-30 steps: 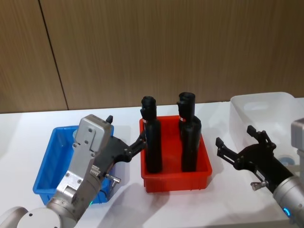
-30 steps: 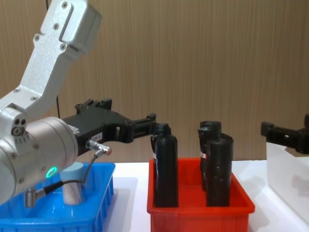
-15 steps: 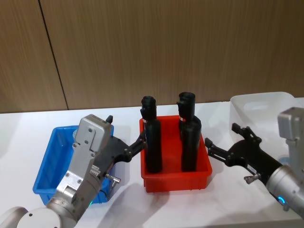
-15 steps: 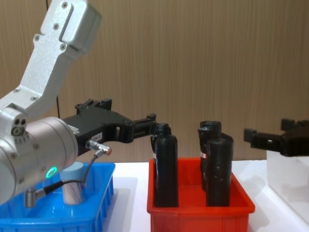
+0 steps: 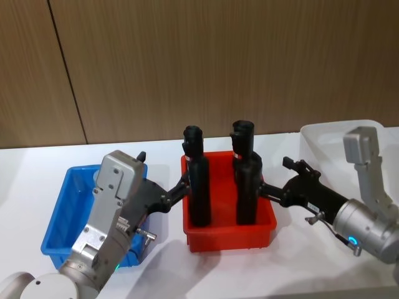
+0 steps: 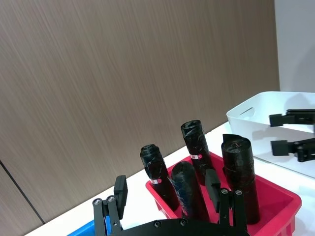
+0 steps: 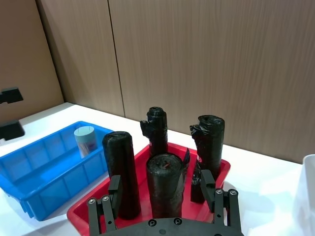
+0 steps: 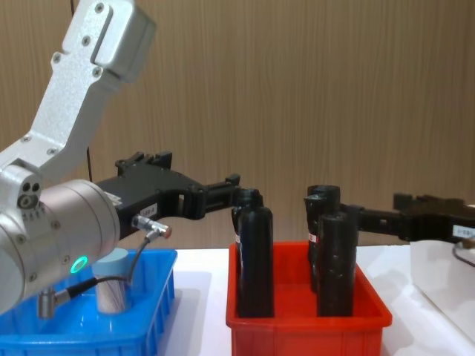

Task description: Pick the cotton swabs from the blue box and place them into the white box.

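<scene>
Right end effector open by bottles; clear, blue-lidded cotton swabs.

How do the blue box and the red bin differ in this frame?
The blue box holds one small cotton swab tub; the red bin holds four tall black bottles. The blue box sits at the robot's left, the red bin in the middle. Both are shallow rectangular plastic bins on the white table.

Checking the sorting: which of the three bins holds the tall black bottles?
The red bin, standing between the blue box and the white box; the black bottles stand upright in it.
</scene>
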{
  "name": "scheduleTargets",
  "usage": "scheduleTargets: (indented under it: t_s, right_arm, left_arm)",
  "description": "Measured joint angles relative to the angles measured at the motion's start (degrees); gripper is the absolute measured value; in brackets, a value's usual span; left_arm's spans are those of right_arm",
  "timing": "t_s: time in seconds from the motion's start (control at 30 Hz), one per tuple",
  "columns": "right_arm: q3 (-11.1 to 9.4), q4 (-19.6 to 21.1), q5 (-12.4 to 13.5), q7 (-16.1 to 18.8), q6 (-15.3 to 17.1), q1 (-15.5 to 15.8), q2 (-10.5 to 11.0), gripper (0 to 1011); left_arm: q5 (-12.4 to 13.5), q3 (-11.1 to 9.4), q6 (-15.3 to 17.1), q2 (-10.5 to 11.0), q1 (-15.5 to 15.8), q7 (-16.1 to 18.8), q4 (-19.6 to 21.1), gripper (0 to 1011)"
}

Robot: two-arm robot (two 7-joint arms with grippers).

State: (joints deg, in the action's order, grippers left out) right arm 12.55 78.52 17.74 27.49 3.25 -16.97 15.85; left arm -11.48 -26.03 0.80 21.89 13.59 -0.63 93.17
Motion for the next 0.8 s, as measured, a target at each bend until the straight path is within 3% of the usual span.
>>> scheduleTargets:
  t_s: [0.33, 0.8]
  right_arm:
    - [0.2, -10.1, 1.8, 4.7, -1.6, -6.4, -2.0, 1002]
    - [0.7, -20.3, 3.6, 9.6, -4.1, -12.1, -4.0, 1001]
  left_arm:
    - [0.0, 0.0, 0.0, 0.0, 0.0, 0.0, 0.0, 1004]
    - [0.0, 0.0, 0.0, 0.0, 0.0, 0.0, 0.0, 1004]
